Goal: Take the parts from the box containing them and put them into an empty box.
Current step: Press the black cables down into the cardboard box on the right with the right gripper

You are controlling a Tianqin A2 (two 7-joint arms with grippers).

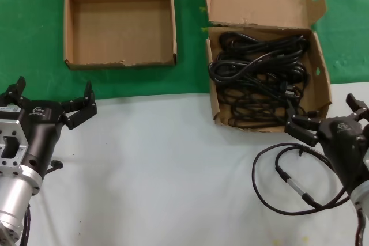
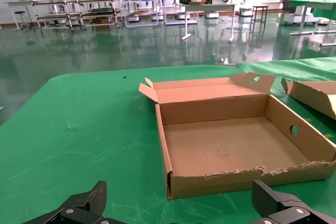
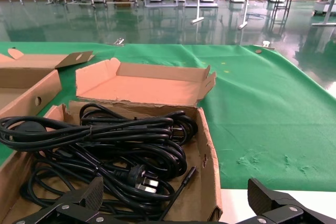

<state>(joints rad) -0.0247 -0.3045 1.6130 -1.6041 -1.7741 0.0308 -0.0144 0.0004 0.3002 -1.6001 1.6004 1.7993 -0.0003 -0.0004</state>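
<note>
The parts, black power cords (image 1: 259, 76) in looped bundles, fill the box containing them (image 1: 323, 79), a cardboard tray with a tall lid flap, at the back right. The empty box (image 1: 121, 30), with a short flap and ragged front edge, lies at the back left on green cloth. My left gripper (image 1: 55, 91) hovers open over the white table, short of the empty box (image 2: 236, 145); in its wrist view the left gripper (image 2: 181, 203) holds nothing. My right gripper (image 1: 324, 113) stands open at the cord box's near right corner. In its wrist view, the right gripper (image 3: 176, 198) straddles the box wall (image 3: 210, 166), cords (image 3: 105, 145) just beyond.
The robot's own black cable with a silver connector (image 1: 294, 184) loops on the white table beside the right arm. The green cloth (image 1: 23, 38) covers the far part of the table; the white surface (image 1: 173, 171) lies between the arms.
</note>
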